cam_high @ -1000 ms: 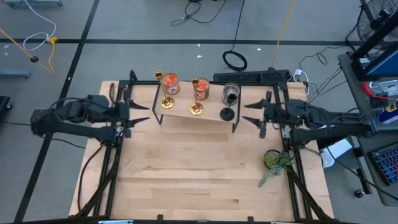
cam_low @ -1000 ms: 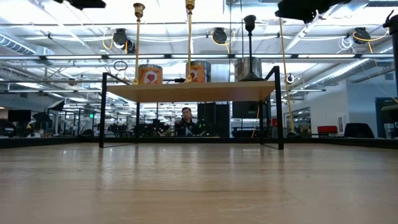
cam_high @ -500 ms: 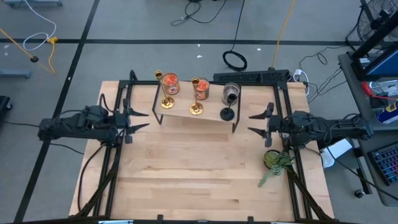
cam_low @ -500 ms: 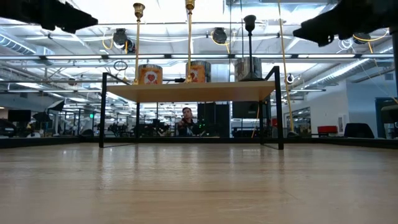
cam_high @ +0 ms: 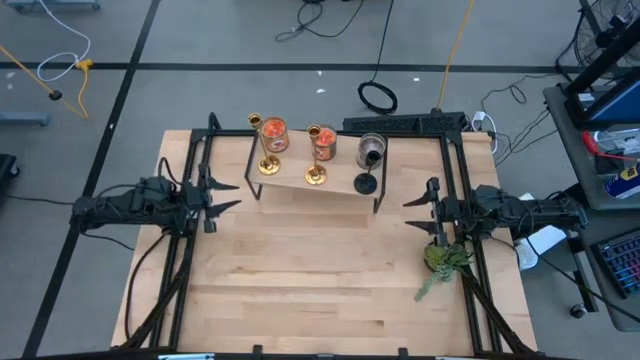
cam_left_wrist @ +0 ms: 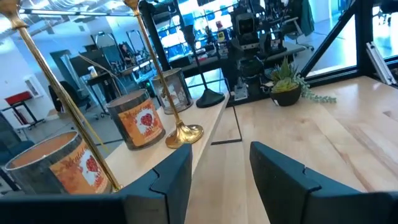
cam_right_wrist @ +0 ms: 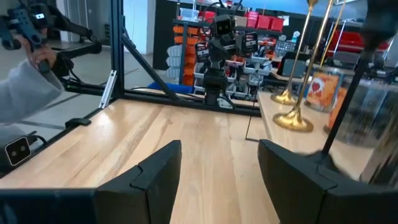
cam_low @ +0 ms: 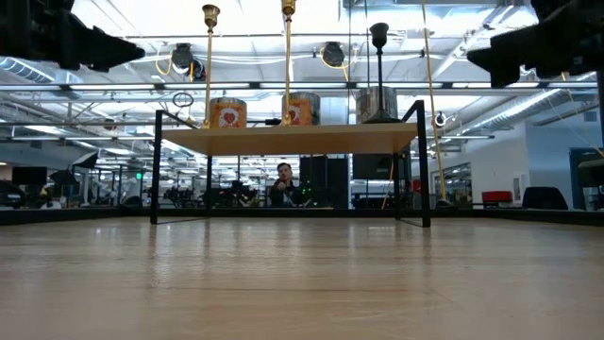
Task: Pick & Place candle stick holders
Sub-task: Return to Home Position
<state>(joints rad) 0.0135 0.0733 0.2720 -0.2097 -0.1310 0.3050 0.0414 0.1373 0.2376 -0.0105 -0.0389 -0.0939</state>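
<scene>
Three candle stick holders stand on the shelf (cam_high: 340, 186) at the far side of the desk (cam_high: 320, 290), none of them in any tool's grasp.

At the left edge of the desk, the left tool (cam_high: 232, 195) hangs beside the shelf's left end, its fingers partly open and empty. On the shelf, the left gold holder (cam_high: 267, 162) comes first, with an orange jar candle (cam_high: 275, 135) just behind it. Next is the middle gold holder (cam_high: 315, 177), which also has an orange jar (cam_high: 323, 143) behind it. The black holder (cam_high: 366, 184) follows, with the grey jar candle (cam_high: 371, 150) behind it. To the right of the shelf, the right tool (cam_high: 413, 216) hangs near the potted plant (cam_high: 440, 258), also partly open and holding nothing.

These holders look stiff and metallic, with polished stems that are likely slippery. Being tall over small round bases, they would probably tip easily. The safest hold is likely low on the stem, just above the flare, with the stem kept upright.

The count is two gold holders and one black, two orange jars and one grey, one shelf, one plant and two tools. With all three holders on the shelf, the placing seems done.
</scene>
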